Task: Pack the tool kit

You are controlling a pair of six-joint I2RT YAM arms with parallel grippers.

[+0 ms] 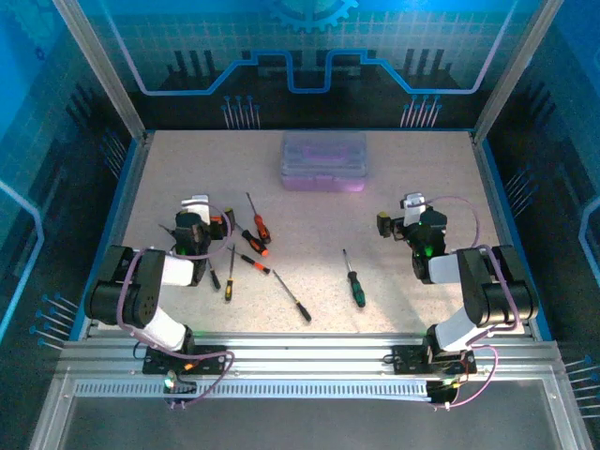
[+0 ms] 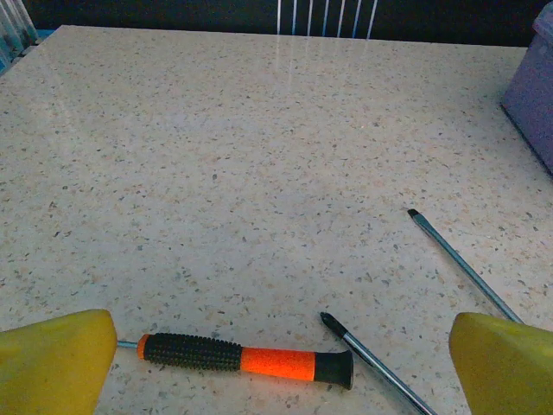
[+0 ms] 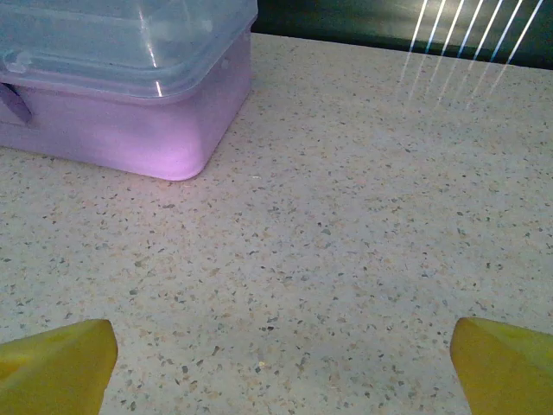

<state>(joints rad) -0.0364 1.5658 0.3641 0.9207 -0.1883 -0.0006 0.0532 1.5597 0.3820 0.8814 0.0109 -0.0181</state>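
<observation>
The tool kit case point(image 1: 323, 160), purple base under a clear lid that lies shut, stands at the back middle of the table; its corner point(image 3: 121, 86) is ahead and left of my right gripper point(image 3: 281, 372). That gripper is open over bare table. Several orange-black screwdrivers point(image 1: 255, 244) lie scattered beside my left gripper point(image 1: 194, 217). In the left wrist view one orange-black screwdriver point(image 2: 246, 360) lies flat between the wide-open yellow fingertips point(image 2: 56, 363), untouched. A green-handled screwdriver point(image 1: 355, 283) lies in the front middle.
Two bare screwdriver shafts point(image 2: 462, 264) point up-left near the left gripper's right finger. A dark-handled screwdriver point(image 1: 292, 296) lies near the front edge. Blue walls and metal posts point(image 1: 122, 94) fence the table's sides and back.
</observation>
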